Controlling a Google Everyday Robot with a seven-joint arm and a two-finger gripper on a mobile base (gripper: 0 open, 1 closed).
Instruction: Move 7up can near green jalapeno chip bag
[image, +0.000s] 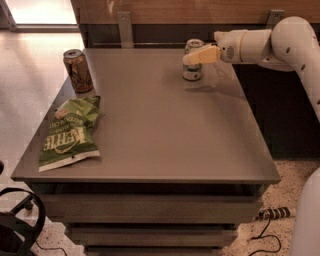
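Note:
The 7up can (192, 73), pale with green lettering and a silver top, stands upright at the far right of the grey table (165, 130). My gripper (190, 57) reaches in from the right at the can's mid height and covers its middle. The white arm (280, 42) stretches back to the right edge of the view. The green jalapeno chip bag (70, 132) lies flat near the table's front left corner, with its white "Kettle" lettering showing. The can and the bag are far apart, across the table's width.
A brown-gold can (78, 70) stands upright at the table's far left, just behind the bag. A wooden wall panel (165, 10) runs behind the table. A cable and plug (272, 214) lie on the floor at the front right. A black chair part (15, 225) sits at the lower left.

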